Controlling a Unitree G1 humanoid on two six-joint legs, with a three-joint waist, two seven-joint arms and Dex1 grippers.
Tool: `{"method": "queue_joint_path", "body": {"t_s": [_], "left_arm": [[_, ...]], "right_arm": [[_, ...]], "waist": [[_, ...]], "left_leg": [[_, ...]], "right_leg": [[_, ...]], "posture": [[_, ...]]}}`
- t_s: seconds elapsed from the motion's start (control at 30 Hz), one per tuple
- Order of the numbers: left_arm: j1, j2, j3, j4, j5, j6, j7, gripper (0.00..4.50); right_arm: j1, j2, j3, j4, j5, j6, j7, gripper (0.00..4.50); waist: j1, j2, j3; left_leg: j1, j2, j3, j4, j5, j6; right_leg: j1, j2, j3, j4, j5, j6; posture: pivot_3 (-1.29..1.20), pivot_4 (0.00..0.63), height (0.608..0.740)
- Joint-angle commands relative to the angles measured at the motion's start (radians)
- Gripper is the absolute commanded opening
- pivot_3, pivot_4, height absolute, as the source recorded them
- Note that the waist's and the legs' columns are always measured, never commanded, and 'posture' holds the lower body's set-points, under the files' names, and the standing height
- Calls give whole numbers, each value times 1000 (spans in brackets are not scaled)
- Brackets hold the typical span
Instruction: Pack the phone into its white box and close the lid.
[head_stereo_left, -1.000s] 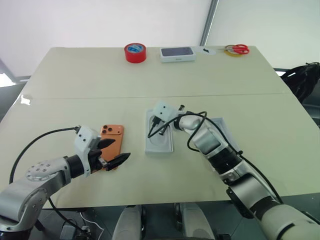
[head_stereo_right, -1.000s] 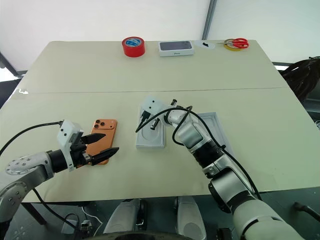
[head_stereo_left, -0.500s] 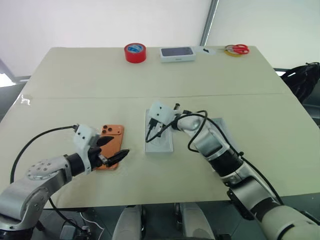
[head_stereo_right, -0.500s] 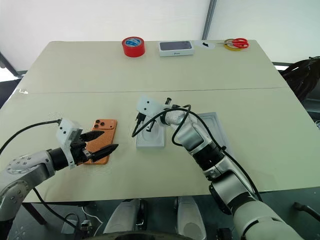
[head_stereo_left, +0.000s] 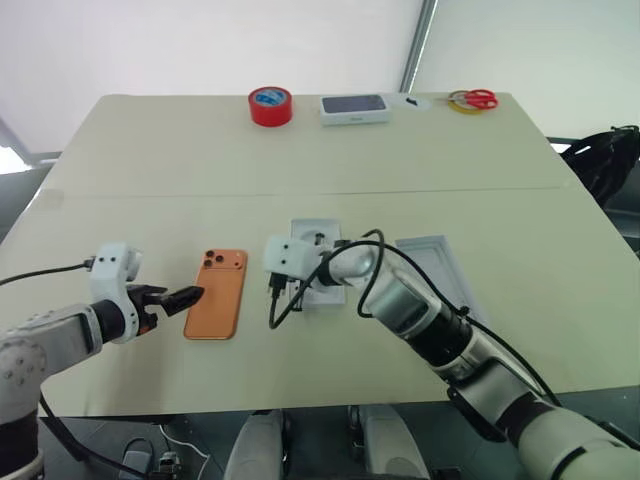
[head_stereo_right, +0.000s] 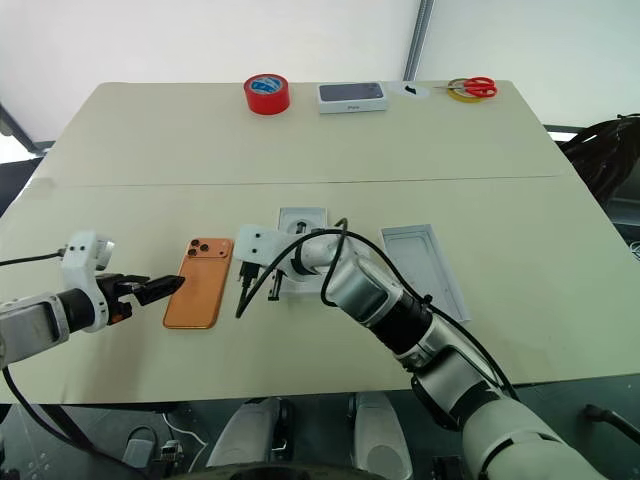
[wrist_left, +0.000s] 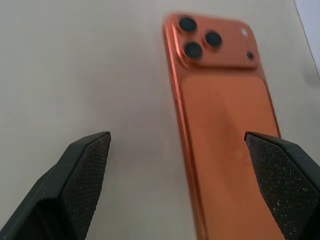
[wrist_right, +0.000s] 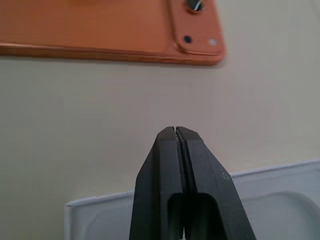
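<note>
Phone is seen unpacked on bench; box and lid open. Left jaws spread, right jaws pressed together, nothing held.

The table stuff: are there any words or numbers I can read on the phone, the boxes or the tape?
None can be read.
Small white box with a dark top: a tiny mark on its front side, too small to read.
Red tape roll: a blue label on top, too blurred to read.
Phone: plain orange back, no words.
White box and lid: no print visible.
</note>
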Motion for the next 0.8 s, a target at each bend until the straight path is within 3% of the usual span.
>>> {"method": "queue_joint_path", "body": {"t_s": [0.03,0.37,0.8], "left_arm": [[-24,-13,-31,8,-26,106,7,4500],[-66,-171,-80,-52,-45,213,45,4500],[-83,-273,-74,-50,-165,213,105,4500]], "right_arm": [[-47,31,48,27,-10,-12,31,33],[-55,58,128,89,-67,-64,41,33],[-31,58,119,87,-93,-71,37,33]], "waist": [[0,0,0],[6,2,-3],[10,6,-7]], "left_leg": [[0,0,0,0,0,0],[3,-3,0,0,0,-1],[9,-4,-2,0,0,-1]], "right_leg": [[0,0,0,0,0,0],[4,-4,0,0,0,0],[11,-5,-1,-2,-1,-1]], "posture": [[0,150,740],[0,150,740],[0,150,740]]}}
